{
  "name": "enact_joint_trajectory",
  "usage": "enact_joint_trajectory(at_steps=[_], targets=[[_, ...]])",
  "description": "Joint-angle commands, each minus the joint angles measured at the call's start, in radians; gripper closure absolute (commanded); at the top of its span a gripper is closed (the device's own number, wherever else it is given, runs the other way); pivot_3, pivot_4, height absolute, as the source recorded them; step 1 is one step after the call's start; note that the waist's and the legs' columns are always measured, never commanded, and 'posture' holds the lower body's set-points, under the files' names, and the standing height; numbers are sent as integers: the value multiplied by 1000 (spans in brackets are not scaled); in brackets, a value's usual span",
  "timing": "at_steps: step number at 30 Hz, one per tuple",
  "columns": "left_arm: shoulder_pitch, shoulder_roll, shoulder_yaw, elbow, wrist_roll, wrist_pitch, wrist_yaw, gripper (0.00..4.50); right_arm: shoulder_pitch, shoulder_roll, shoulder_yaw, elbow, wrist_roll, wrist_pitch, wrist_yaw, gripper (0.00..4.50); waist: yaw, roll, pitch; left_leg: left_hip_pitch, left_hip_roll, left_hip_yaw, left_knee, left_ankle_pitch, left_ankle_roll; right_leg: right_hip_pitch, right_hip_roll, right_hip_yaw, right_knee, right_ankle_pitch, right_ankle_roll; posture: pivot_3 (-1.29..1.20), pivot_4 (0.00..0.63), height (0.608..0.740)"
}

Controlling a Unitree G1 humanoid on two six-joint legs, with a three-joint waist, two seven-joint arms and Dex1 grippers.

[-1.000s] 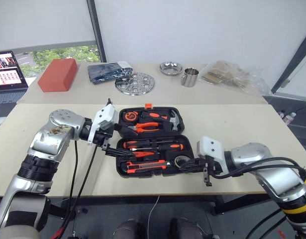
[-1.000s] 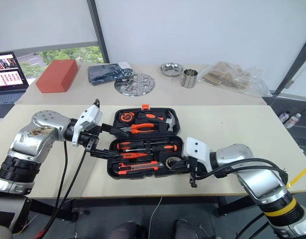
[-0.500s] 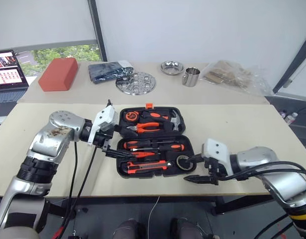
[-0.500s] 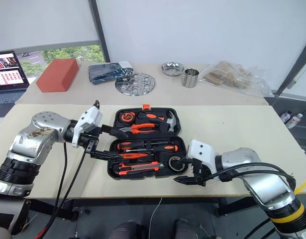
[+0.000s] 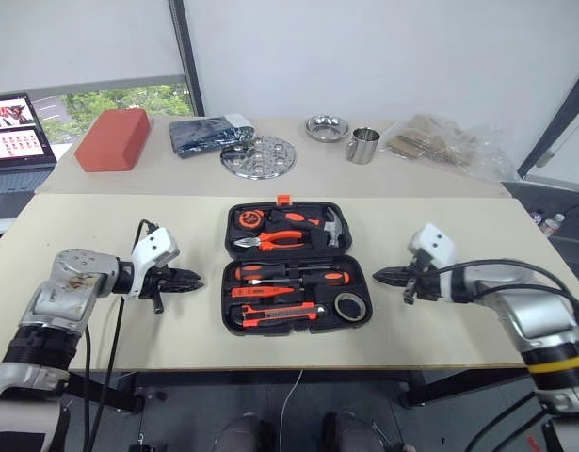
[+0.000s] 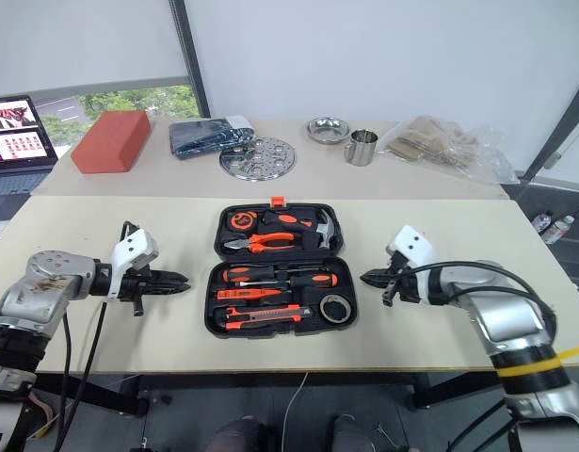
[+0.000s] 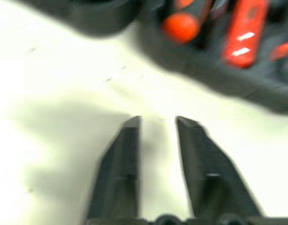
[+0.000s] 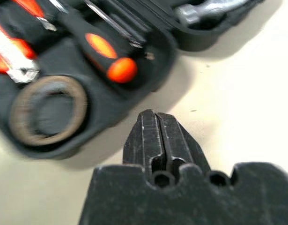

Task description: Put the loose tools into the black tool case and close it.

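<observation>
The black tool case [image 5: 227, 301] lies open in the middle of the near table, orange latch [image 5: 282, 200] at its far edge. Its near half holds two black-and-orange screwdrivers [image 5: 289, 275], a thin red tester [image 5: 256, 291], the orange utility knife [image 5: 280, 312] and the dark tape roll [image 5: 348, 305]. Pliers [image 5: 275, 239] and a hammer [image 5: 331, 226] sit in the far half. My left gripper [image 5: 197, 279] hovers just left of the case, closing and empty, pointing at it. On the case's right side my right gripper [image 5: 378, 275] is shut, fingers [image 8: 148, 136] pressed together near the tape roll [image 8: 48, 110].
On the far table stand a red block [image 5: 111, 139], a dark folded cloth [image 5: 206, 134], a round metal rack [image 5: 256, 156], a metal bowl [image 5: 324, 127], a steel cup [image 5: 361, 146] and a plastic bag [image 5: 440, 141]; a laptop stands left of the table.
Both grippers have drawn away from the case to its sides. The right one let go of the tape roll, which now lies in the case, and shut. The left one sank and is closing.
</observation>
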Motion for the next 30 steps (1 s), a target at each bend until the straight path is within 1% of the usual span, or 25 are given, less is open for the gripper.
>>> enact_joint_trajectory(at_steps=[1, 3, 5, 7, 10, 14, 18, 20, 22, 24, 25, 26, 28, 30], targets=[[-25, -43, -17, -47, -9, 9, 2, 4433, -53, 24, 61, 38, -77, -111, 30, 4500, -2, 0, 0, -1, 0, 1, 0, 0, 0, -1, 0, 0, 0, 0, 0, 0, 150, 734], [-11, -54, -32, -93, -18, 22, -22, 4433, -60, 35, 83, 15, -75, -111, 68, 4500, -7, 0, 0, -2, 0, 1, 0, 0, 0, -2, 1, 0, 1, 0, 0, 0, 150, 734], [12, -48, -39, -153, -45, 47, -61, 4433, -37, 16, 95, -66, -42, -96, 139, 4500, -10, 0, 0, -3, 0, 2, 0, 0, 0, -4, 1, 0, 1, 0, 0, 0, 150, 734], [35, -28, -39, -202, -72, 78, -101, 4433, -4, -13, 93, -154, -4, -64, 198, 4500, -10, 0, 0, -5, 0, 2, 0, 0, 0, -6, 2, 0, 2, 0, 0, 0, 150, 734], [79, 22, -42, -249, -82, 84, -161, 4433, 48, -44, 85, -257, 24, -25, 225, 4500, -12, 0, 0, -5, 0, 2, -2, 0, 0, -7, 2, -1, 2, -1, 2, 0, 150, 734], [141, 66, -39, -265, -66, 55, -186, 4433, 111, -40, 77, -316, 3, -11, 183, 4500, -16, 0, 0, -5, 0, 2, -3, 0, -1, -7, 2, -1, 1, -2, 2, 0, 150, 734], [168, 88, -38, -214, -14, -4, -159, 4433, 167, -32, 64, -281, -60, -23, 97, 4500, -17, 0, 0, -4, 0, 2, -2, 0, -1, -7, 1, 0, 2, -4, 5, 0, 150, 734], [178, 110, -35, -179, 4, -29, -157, 4433, 197, -54, 32, -267, -84, -24, 62, 4500, -18, 0, 0, -3, 0, 3, -1, 0, -2, -7, 0, 1, 2, -4, 5, 0, 150, 734], [170, 133, -30, -117, 21, -35, -148, 4433, 238, -87, -28, -262, -70, 0, 46, 4500, -15, 0, -1, -1, 0, 2, -1, -1, -3, -5, 0, 1, 2, -4, 5, 0, 150, 734], [118, 140, -11, -16, 23, 7, -116, 3910, 278, -113, -134, -282, 3, 69, 48, 3887, -11, 1, -1, 3, 0, 2, -2, -2, -4, -1, -1, 2, 2, -4, 5, 0, 150, 734], [88, 137, 0, 19, 10, 48, -106, 3672, 285, -117, -174, -294, 37, 101, 48, 3657, -7, 1, -1, 5, 1, 2, -2, -3, -7, 1, -1, 1, 2, -4, 4, 0, 150, 734], [66, 134, 5, 42, 1, 76, -101, 3303, 289, -120, -198, -303, 59, 122, 46, 3327, -5, 1, -1, 6, 1, 1, -2, -5, -10, 2, -1, 1, 2, -5, 5, 0, 150, 734], [-15, 101, 28, 108, -23, 154, -65, 2642, 254, -97, -247, -310, 122, 208, 25, 2673, -5, 1, -1, 6, 2, 1, -2, -5, -10, 2, -1, 1, 2, -4, 4, 0, 150, 734], [-127, 49, 60, 168, -67, 288, -16, 1998, 172, -46, -291, -297, 205, 331, -19, 2016, -6, 0, 0, 6, 2, 0, -2, -3, -13, 1, -1, 1, 3, -1, 2, 0, 150, 734]])
